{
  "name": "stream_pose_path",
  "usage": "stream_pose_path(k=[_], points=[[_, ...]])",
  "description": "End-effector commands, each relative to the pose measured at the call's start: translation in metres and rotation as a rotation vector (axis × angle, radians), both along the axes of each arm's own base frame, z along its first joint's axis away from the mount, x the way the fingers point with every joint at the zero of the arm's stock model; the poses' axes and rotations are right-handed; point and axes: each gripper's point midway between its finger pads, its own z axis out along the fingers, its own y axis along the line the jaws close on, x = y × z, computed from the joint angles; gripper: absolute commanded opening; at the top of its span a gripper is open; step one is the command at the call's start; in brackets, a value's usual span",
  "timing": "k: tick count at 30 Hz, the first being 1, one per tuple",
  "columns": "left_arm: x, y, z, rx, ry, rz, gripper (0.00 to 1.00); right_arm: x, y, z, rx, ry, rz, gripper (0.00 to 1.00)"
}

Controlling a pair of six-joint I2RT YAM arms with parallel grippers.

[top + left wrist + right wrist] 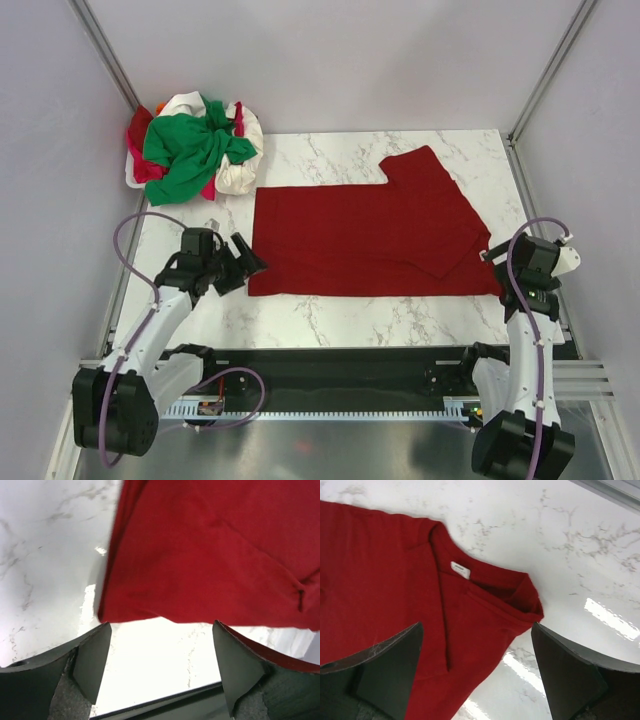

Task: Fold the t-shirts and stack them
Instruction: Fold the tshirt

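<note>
Where the shirts lie, the worktop (330,320): white with grey veins, between pale walls; both arms are mounted at its near edge.
Dark red t-shirt (370,235): lies flat across the middle and right of the worktop, the hem toward the left arm, the collar end toward the right arm, and one sleeve pointing to the far side.
Pile: heaped in the far left corner, well apart from the dark red one. A bright green t-shirt (185,150) is on top, a white t-shirt (240,172) is under and beside it, and a pinkish-red t-shirt (143,168) shows at the left edge.
Left fingers (92,665): spread wide and holding nothing, low at the near left corner of the dark red t-shirt (210,545). The corner lies just ahead of the tips, and I cannot tell if one finger touches the cloth.
Right fingers (565,670): spread wide and holding nothing, above the collar end of the dark red t-shirt (380,580).
White tag (460,570): small, just inside the collar, where the cloth is folded over itself.
</note>
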Motion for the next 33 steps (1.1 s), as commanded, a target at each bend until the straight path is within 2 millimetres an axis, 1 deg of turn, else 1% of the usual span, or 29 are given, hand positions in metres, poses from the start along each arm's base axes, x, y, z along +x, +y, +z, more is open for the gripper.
stream_pose_path(k=[1,2,3,4,5,6,7,8,9,10,11,12,13,14,15,16,17,19,20,23,26,33], points=[[0.007,-0.015,0.054,-0.039,-0.116,-0.141,0.9,0.013,0.018,0.029,0.032,-0.089,0.113,0.97],[0.006,-0.017,0.061,-0.036,-0.131,-0.171,0.9,0.015,0.026,0.03,0.057,-0.104,0.149,0.95],[0.008,-0.019,0.076,-0.03,-0.173,-0.2,0.9,0.017,0.03,0.031,0.066,-0.12,0.174,0.94],[0.005,-0.018,0.08,-0.019,-0.176,-0.219,0.9,0.019,0.049,0.025,0.128,-0.136,0.26,0.92],[0.005,-0.017,0.083,-0.002,-0.198,-0.237,0.9,0.02,0.056,0.024,0.146,-0.151,0.289,0.88],[0.003,-0.018,0.092,-0.002,-0.228,-0.248,0.9,0.025,0.062,0.025,0.156,-0.179,0.328,0.86],[0.0,-0.022,0.097,-0.014,-0.25,-0.284,0.9,0.025,0.076,0.016,0.205,-0.177,0.385,0.82],[-0.002,-0.024,0.102,-0.019,-0.268,-0.299,0.89,0.026,0.081,0.009,0.23,-0.158,0.405,0.74],[-0.003,-0.025,0.105,-0.021,-0.284,-0.308,0.89,0.031,0.09,0.007,0.244,-0.166,0.449,0.72],[-0.004,-0.023,0.107,-0.011,-0.302,-0.307,0.89,0.031,0.097,0.001,0.263,-0.152,0.479,0.7],[-0.003,-0.022,0.107,-0.007,-0.306,-0.296,0.89,0.032,0.101,-0.01,0.275,-0.108,0.49,0.65],[-0.003,-0.021,0.104,-0.004,-0.301,-0.287,0.89,0.034,0.11,-0.013,0.277,-0.094,0.528,0.62],[-0.003,-0.022,0.103,-0.008,-0.297,-0.292,0.89,0.035,0.11,-0.019,0.267,-0.07,0.527,0.59],[-0.002,-0.023,0.103,-0.01,-0.301,-0.299,0.89,0.035,0.114,-0.028,0.28,-0.034,0.532,0.58],[-0.001,-0.023,0.102,-0.011,-0.295,-0.3,0.88,0.038,0.12,-0.03,0.277,-0.037,0.555,0.56],[-0.001,-0.023,0.1,-0.012,-0.288,-0.302,0.88,0.039,0.122,-0.033,0.277,-0.027,0.558,0.55],[0.0,-0.023,0.097,-0.012,-0.276,-0.301,0.88,0.039,0.122,-0.041,0.277,0.001,0.553,0.52],[0.001,-0.024,0.096,-0.017,-0.268,-0.306,0.87,0.042,0.124,-0.046,0.267,0.01,0.561,0.48],[0.001,-0.024,0.095,-0.016,-0.264,-0.307,0.87,0.041,0.124,-0.053,0.269,0.033,0.556,0.46],[0.001,-0.025,0.097,-0.021,-0.273,-0.313,0.87,0.043,0.121,-0.065,0.253,0.066,0.544,0.43],[0.0,-0.026,0.098,-0.024,-0.28,-0.317,0.87,0.043,0.118,-0.073,0.249,0.092,0.533,0.43],[0.0,-0.027,0.098,-0.029,-0.281,-0.324,0.87,0.044,0.111,-0.08,0.206,0.115,0.525,0.42]])
